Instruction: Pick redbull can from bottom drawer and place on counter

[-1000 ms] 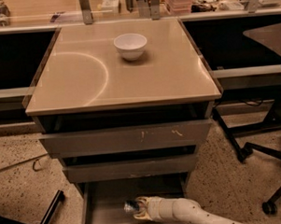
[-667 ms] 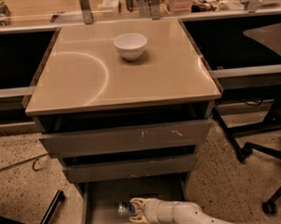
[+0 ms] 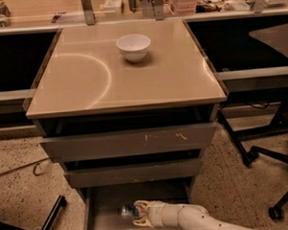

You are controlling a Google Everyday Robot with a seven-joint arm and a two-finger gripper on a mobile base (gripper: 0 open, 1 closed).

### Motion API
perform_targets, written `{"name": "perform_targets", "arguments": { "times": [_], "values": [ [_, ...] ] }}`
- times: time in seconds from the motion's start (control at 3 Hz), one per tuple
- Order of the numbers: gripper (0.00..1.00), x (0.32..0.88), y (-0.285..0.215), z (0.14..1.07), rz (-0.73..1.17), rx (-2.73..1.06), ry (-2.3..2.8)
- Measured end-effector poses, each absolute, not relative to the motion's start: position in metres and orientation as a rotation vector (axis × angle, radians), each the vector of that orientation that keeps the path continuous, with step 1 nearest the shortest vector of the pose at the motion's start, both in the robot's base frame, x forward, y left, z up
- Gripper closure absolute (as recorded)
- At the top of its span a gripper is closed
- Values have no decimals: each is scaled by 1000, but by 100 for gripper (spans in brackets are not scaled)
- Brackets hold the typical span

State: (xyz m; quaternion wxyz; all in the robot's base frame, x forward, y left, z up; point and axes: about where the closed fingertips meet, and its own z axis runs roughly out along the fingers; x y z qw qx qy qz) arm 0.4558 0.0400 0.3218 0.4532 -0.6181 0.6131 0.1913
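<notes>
Two stages of the job look open: lifting and setting down. Nearest, at the lower edge, the gripper [image 3: 137,213] reaches into the bottom drawer [image 3: 105,224], its pale fingers [image 3: 139,204] set on either side of the can [image 3: 128,211] and seemingly pinching it, so the grasp appears made. The can lies low over the drawer floor, its silver-blue end poking out to the left. Above, the two wider drawers [image 3: 131,141] stand partly open with scuffed fronts. Farther back, the counter [image 3: 147,83] carries only a white bowl [image 3: 134,47], so delivery is not yet done. No brand name, label or writing can be read anywhere, not even on the can.
</notes>
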Motion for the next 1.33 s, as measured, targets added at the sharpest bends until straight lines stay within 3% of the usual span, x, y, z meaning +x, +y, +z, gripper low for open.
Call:
{"name": "perform_targets", "arguments": {
  "times": [0.67,1.33],
  "values": [
    [100,425,81,491,453,-1495,1405],
    [100,431,79,520,386,-1542,1365]
  ]
}}
